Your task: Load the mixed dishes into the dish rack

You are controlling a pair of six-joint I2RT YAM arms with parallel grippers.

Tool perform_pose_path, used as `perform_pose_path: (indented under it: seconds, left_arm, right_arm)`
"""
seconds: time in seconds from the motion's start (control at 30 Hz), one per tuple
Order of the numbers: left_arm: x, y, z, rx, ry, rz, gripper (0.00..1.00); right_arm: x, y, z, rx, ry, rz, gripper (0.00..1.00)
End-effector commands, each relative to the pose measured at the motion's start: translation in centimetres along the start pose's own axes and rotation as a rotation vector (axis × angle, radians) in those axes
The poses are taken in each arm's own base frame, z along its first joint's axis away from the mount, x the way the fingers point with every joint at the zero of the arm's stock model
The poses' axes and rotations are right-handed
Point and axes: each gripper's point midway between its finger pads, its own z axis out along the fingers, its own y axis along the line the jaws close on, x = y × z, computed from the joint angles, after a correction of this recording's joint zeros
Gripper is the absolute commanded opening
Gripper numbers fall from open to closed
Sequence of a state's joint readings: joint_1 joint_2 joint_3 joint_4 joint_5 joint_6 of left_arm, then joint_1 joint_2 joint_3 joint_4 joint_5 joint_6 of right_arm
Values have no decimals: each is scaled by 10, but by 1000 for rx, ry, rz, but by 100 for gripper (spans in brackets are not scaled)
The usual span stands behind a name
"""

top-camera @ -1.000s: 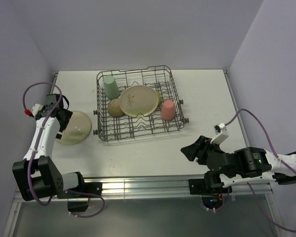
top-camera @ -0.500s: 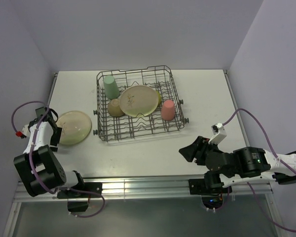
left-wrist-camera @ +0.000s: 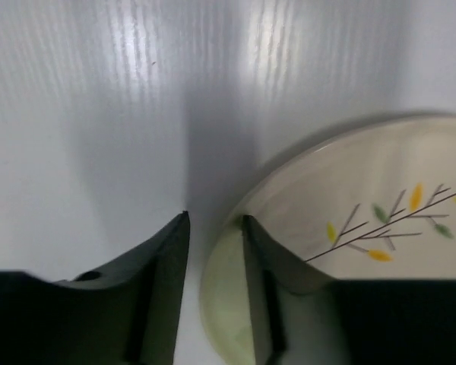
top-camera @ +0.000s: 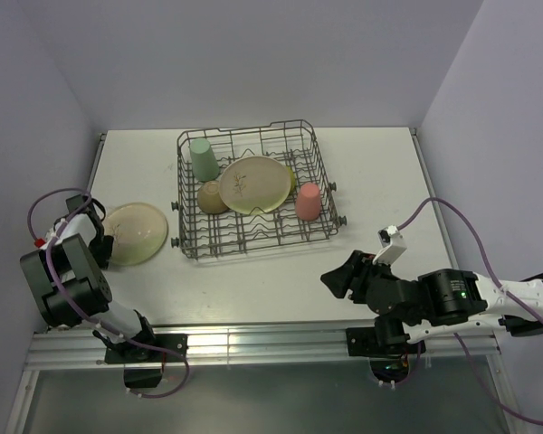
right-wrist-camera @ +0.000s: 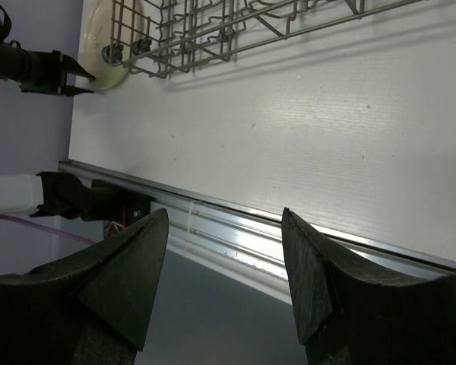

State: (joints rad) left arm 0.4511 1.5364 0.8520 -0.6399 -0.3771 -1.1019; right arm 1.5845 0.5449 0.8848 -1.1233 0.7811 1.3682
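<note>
By the tabletop's (top-camera: 253,289) near edge, right of centre, the right gripper (right-wrist-camera: 224,217) hangs with jaws spread, empty. At the left edge the left gripper (left-wrist-camera: 215,220) straddles the rim of a cream plate (left-wrist-camera: 349,190) with a leaf sprig, lying flat. Its jaws are apart, the outer finger (left-wrist-camera: 163,258) just off the rim. Farther back, the dish rack (top-camera: 253,246) holds a second plate (top-camera: 256,184), a bowl (top-camera: 213,196), a mint-green cup (top-camera: 201,158) and a coral-pink cup (top-camera: 308,202).

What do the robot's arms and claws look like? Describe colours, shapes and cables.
Both arms are chunky black joint housings joined by white links. The left arm trails a purple cable with a red end; the right arm has its own purple lead and a small white box. The left claw and right claw each have two dark wedge-shaped fingers.
</note>
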Motion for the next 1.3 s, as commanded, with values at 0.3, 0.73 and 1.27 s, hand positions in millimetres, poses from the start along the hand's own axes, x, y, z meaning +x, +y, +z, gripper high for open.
perform_pose_path:
  seconds: [0.3, 0.73, 1.27]
  left_arm:
    - [15, 7, 19, -14, 56, 39, 0]
    - [-20, -3, -75, 238, -26, 43, 0]
    - [-22, 8, -101, 288, -40, 65, 0]
  right_arm:
    - [-6, 24, 0, -56, -21, 13, 68]
    - [36, 144, 59, -269, 211, -231, 68]
    - [66, 303, 123, -678, 545, 188, 69]
